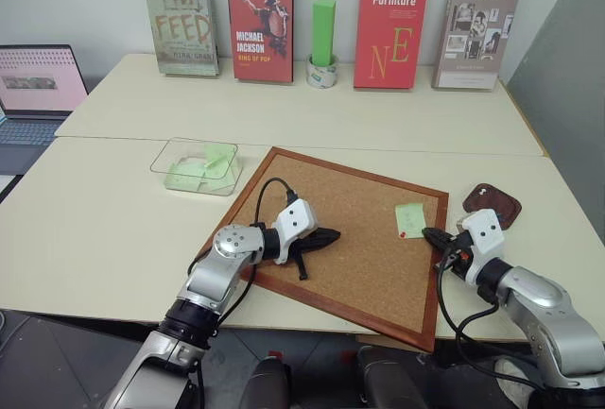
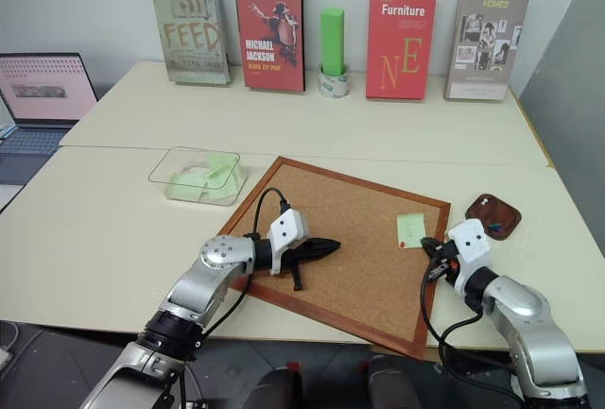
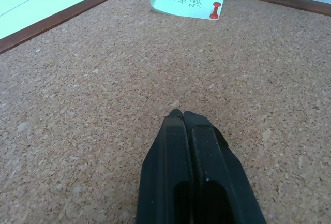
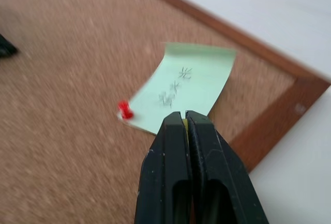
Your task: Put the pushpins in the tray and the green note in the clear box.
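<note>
The corkboard point(image 1: 340, 239) lies mid-table, the note point(image 1: 410, 218) on it at its three o'clock with a pin point(image 1: 403, 235) at the note's corner. Box point(image 1: 194, 165) at the board's ten o'clock, tray point(image 1: 492, 205) at three.

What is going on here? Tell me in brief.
The robot is working at the corkboard. Its right gripper, jaws shut, is at the edge of the green note, which lies on the board with the red pushpin stuck in one corner. The left gripper, jaws shut, hangs over the middle of the board, holding nothing. The dark tray sits right of the board, and the clear box on its left holds other green notes.
</note>
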Controlling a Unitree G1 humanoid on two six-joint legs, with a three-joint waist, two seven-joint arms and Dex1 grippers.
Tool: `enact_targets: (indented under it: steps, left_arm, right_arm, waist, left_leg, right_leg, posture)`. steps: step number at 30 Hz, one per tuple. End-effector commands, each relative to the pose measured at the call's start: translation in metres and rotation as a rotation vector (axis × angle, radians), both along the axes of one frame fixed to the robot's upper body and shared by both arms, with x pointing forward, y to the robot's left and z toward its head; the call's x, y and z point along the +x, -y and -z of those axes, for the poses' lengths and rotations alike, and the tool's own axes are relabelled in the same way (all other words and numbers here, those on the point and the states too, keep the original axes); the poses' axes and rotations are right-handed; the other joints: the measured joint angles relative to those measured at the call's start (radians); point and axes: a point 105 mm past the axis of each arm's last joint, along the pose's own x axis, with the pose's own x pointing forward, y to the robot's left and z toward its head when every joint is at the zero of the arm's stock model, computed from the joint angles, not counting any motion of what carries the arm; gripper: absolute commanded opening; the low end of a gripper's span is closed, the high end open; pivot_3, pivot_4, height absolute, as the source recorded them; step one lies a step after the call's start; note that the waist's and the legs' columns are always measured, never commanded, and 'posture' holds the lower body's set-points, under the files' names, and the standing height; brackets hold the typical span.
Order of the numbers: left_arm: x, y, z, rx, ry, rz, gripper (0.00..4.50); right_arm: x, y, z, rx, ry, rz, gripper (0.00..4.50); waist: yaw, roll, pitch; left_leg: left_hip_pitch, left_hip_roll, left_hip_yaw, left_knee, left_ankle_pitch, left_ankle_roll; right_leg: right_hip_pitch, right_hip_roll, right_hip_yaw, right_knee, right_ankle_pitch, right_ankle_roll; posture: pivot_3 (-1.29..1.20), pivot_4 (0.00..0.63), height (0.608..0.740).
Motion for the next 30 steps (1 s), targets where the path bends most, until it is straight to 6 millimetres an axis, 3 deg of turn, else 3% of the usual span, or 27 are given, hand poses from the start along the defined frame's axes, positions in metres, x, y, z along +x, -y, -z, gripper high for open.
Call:
enact_targets:
  steps: [1, 8, 13, 18, 25, 29, 30]
  left_arm:
    - [-0.002, -0.006, 0.017, 0.055, -0.047, -0.012, 0.0]
    - [-0.003, -0.005, 0.017, 0.054, -0.048, -0.01, 0.0]
    - [-0.004, -0.003, 0.017, 0.051, -0.05, -0.007, 0.0]
    - [-0.004, -0.003, 0.017, 0.051, -0.05, -0.006, 0.0]
    - [-0.004, -0.003, 0.017, 0.052, -0.046, -0.007, 0.0]
    - [-0.004, -0.003, 0.017, 0.053, -0.046, -0.009, 0.0]
    - [-0.004, -0.003, 0.017, 0.053, -0.046, -0.01, 0.0]
  right_arm:
    - [-0.004, 0.001, -0.031, 0.014, 0.104, -0.011, 0.03]
    - [0.006, 0.024, -0.041, -0.009, 0.134, 0.107, 0.03]
    - [0.025, 0.074, -0.022, -0.256, 0.089, 0.308, 0.03]
    - [0.044, 0.107, -0.018, -0.395, 0.075, 0.424, 0.03]
    - [0.061, 0.115, -0.004, -0.436, 0.037, 0.426, 0.03]
    - [0.064, 0.117, 0.001, -0.454, 0.019, 0.425, 0.61]
    - [0.064, 0.117, 0.001, -0.455, 0.017, 0.424, 0.94]
  waist:
    - [0.0, 0.0, 0.0]
    - [0.0, 0.0, 0.0]
    - [0.0, 0.0, 0.0]
    - [-0.001, 0.001, 0.0]
    - [0.0, 0.001, 0.0]
    - [0.0, 0.001, 0.0]
    - [0.0, 0.001, 0.0]
  left_leg:
    - [0.0, 0.0, 0.0, 0.0, 0.0, 0.0]
    - [0.0, 0.0, 0.0, 0.0, 0.0, 0.0]
    - [0.0, 0.0, 0.0, 0.0, 0.0, 0.0]
    - [-0.002, 0.0, 0.001, -0.002, 0.0, 0.0]
    - [-0.001, 0.0, 0.001, -0.002, 0.0, 0.0]
    - [-0.002, 0.0, 0.001, -0.002, 0.0, 0.0]
    - [-0.002, 0.0, 0.001, -0.002, 0.0, 0.0]
  right_leg:
    - [0.0, 0.0, 0.0, 0.0, 0.0, 0.0]
    - [0.0, 0.0, 0.0, -0.001, 0.0, 0.0]
    - [0.0, 0.0, 0.0, -0.003, 0.0, 0.0]
    - [0.001, 0.0, 0.0, -0.006, 0.0, 0.001]
    - [0.001, 0.0, 0.0, -0.007, 0.001, 0.002]
    - [0.001, 0.0, 0.001, -0.007, 0.002, 0.003]
    - [0.001, 0.0, 0.001, -0.007, 0.002, 0.003]
  posture:
    - [0.0, 0.15, 0.74]
    - [0.0, 0.15, 0.74]
    - [0.0, 0.15, 0.74]
    - [0.0, 0.15, 0.74]
    - [0.0, 0.15, 0.74]
    - [0.0, 0.15, 0.74]
    - [0.0, 0.15, 0.74]
